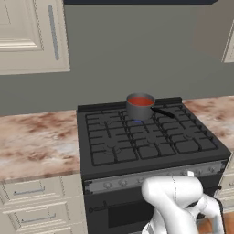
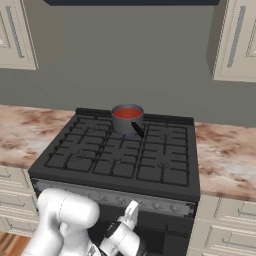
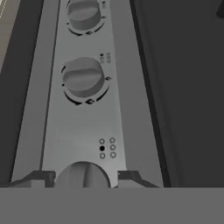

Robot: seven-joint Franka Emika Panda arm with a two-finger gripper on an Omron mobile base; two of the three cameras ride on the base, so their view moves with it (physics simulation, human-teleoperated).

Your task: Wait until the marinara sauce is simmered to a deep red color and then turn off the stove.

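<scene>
Your fingers (image 3: 83, 178) sit nearly closed around the bottom knob (image 3: 82, 176) on the stove (image 1: 151, 146). The marinara sauce (image 1: 140, 101) is in the back pan (image 1: 139, 109). A loose grip may slip, and the fire stays on.

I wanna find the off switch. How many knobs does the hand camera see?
3, on the stove's grey panel: top knob, middle knob, and bottom knob between the tips of the gripper. More may be hidden.
</scene>
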